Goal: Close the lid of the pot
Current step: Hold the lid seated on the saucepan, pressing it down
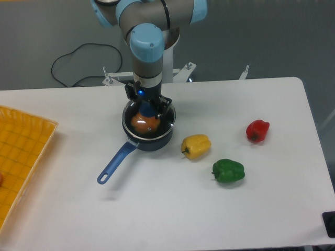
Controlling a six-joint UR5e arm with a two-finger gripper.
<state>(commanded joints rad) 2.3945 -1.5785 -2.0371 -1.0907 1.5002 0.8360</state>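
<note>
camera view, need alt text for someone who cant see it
A robot arm's gripper sits over the lid on a dark blue pot holding something orange, on a white table. Yellow, green and red peppers lie to its right.

A broad white counter (pixel 172 209) with a smooth matte top and rounded corners fills most of the view, evenly lit from above with only soft, faint shadows. Behind it lies a plain grey floor (pixel 272 36), darker toward the upper corners. A thin black cable (pixel 78 57) loops across that floor at the upper left and runs down behind the counter's back edge. A white metal base frame (pixel 180 73) with bolted feet stands just behind the counter's far edge. At the left, an orange-yellow gridded plastic tray (pixel 21 157) rests on the counter, cut off by the picture's edge. A small dark object (pixel 330 224) sits at the lower right corner.
</note>
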